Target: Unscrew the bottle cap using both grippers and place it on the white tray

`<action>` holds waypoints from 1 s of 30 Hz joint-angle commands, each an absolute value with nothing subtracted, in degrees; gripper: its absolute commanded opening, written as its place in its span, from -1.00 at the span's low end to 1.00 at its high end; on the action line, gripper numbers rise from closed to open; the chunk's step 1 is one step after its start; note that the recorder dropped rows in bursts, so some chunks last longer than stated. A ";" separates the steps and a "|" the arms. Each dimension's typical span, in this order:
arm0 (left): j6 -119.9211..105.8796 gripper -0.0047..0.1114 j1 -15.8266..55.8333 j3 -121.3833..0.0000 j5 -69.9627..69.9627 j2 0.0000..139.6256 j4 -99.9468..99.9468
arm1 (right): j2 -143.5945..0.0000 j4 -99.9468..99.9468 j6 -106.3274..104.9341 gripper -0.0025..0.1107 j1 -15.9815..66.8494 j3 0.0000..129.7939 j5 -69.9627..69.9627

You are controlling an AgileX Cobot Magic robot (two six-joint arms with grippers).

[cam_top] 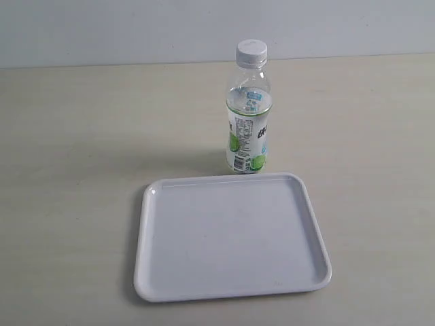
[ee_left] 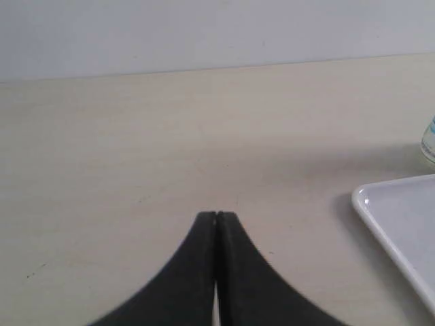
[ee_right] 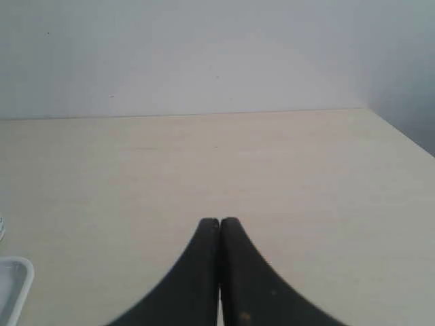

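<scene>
The bottle (cam_top: 248, 122) is standing upright on the table (cam_top: 75, 136), just behind the far edge of the white tray (cam_top: 231, 238). The bottle cap (cam_top: 251, 49) is sitting on the bottle's neck. The left gripper (ee_left: 217, 214) is hanging over bare table, its two fingers pressed together and clenched on nothing, with a corner of the tray showing nearby. The right gripper is hanging over bare table too (ee_right: 219, 221), fingers touching tip to tip and gripping nothing. Neither gripper is showing in the exterior view.
</scene>
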State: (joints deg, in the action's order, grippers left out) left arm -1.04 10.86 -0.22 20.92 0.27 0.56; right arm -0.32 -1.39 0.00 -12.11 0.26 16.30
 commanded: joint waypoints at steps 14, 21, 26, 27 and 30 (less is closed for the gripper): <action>-1.36 -0.92 10.76 0.00 20.33 0.00 0.87 | 0.00 -1.85 0.00 -0.96 -12.44 0.00 16.27; -4.28 -0.92 10.76 0.00 18.97 0.00 -1.59 | 0.00 -1.85 0.00 -0.96 -12.44 0.00 16.27; -0.73 -0.92 10.76 0.00 5.93 0.00 6.97 | 0.00 -1.85 0.00 -0.96 -12.44 0.00 16.27; 2.15 -0.92 10.76 0.00 2.84 0.00 11.69 | 0.00 -1.85 0.00 -0.96 -12.44 0.00 16.27; 5.08 -0.92 10.76 0.00 -6.68 0.00 18.73 | 0.00 -1.85 0.00 -0.96 -12.44 0.00 16.27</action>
